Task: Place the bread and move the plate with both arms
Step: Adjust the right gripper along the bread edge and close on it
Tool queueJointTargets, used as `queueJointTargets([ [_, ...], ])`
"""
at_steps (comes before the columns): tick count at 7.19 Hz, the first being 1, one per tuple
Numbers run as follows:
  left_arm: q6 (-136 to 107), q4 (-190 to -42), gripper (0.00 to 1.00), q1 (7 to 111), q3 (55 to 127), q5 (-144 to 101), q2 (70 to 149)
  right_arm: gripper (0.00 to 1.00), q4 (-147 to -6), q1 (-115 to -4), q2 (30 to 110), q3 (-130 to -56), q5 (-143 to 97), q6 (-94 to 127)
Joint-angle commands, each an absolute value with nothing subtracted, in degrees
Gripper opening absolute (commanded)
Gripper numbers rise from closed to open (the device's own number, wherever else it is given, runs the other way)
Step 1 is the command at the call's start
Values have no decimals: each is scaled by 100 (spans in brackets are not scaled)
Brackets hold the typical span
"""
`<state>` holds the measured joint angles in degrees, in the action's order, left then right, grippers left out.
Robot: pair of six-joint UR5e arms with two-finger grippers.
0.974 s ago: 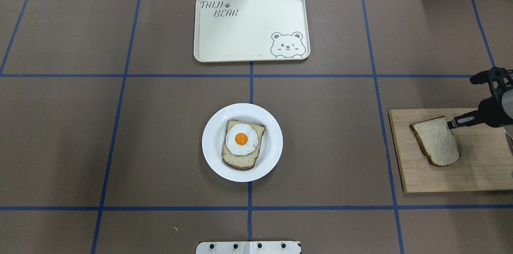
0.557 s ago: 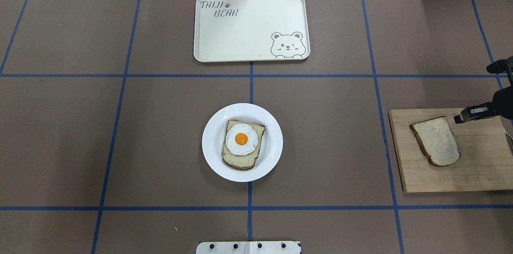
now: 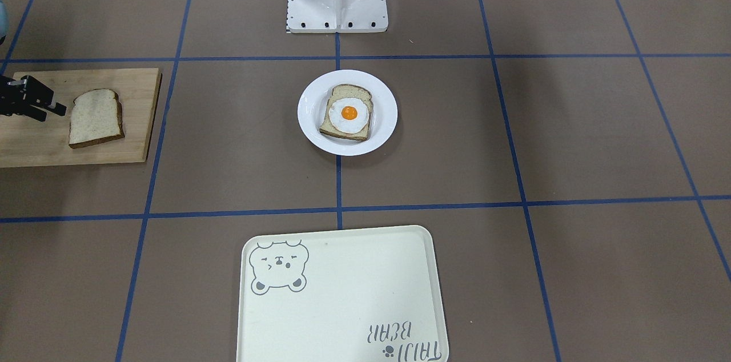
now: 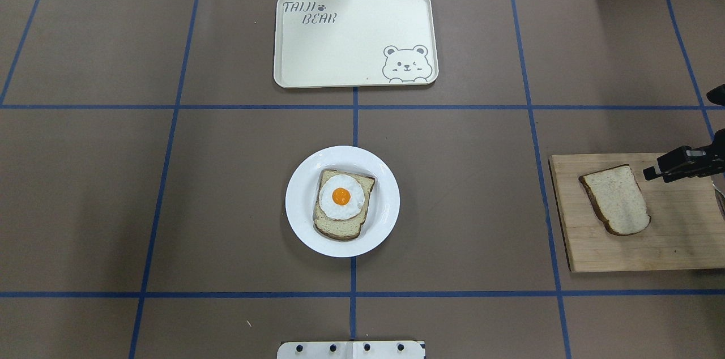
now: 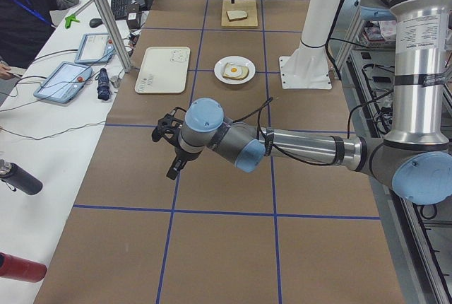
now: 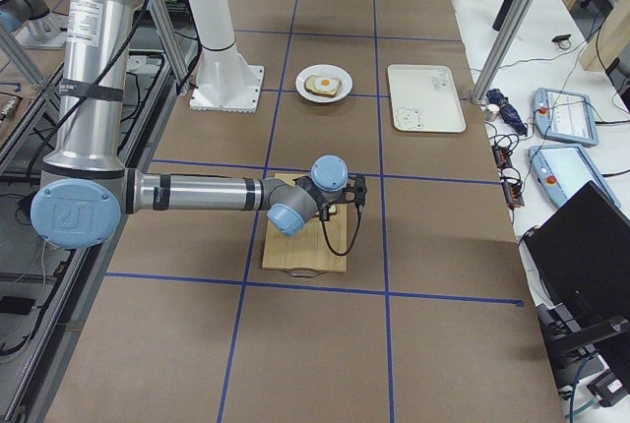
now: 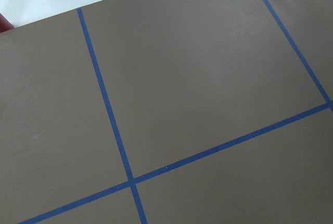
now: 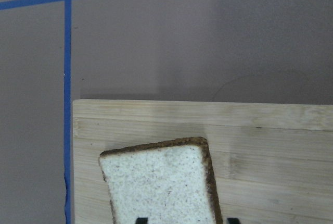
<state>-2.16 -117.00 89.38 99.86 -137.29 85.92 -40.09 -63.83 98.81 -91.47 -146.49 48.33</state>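
- Hanging over the brown paper (image 5: 226,247) near the table's left end, the left gripper (image 5: 171,166) shows only in the left-side view. Whether its fingers are parted I cannot tell, and its wrist camera sees just blue tape lines (image 7: 106,104).
- At the overhead view's centre sits the plate (image 4: 300,217), carrying the egg-topped slice (image 4: 341,203). The bear tray (image 4: 355,39) lies at 12 o'clock from it, well apart.
- At 3 o'clock from the plate, the bread (image 4: 614,200) lies flat on the wooden board (image 4: 668,246).
- The right gripper (image 4: 651,171) hovers at 1 o'clock of the bread, empty. Overhead its fingers overlap, the front-facing view shows a gap to the crust, and the wrist camera shows both fingertips (image 8: 232,221) spread well apart.
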Motion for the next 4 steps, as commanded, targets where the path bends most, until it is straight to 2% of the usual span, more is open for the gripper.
queueJointTargets([
  [1,-220,-11760,99,8947,10028,-13729,8499,57,-2531,-6372,9853,-8380,-14740,5534],
  [4,-220,-11927,99,8938,10028,-13729,8385,53,-2153,-6058,9669,-8183,-14303,5625],
])
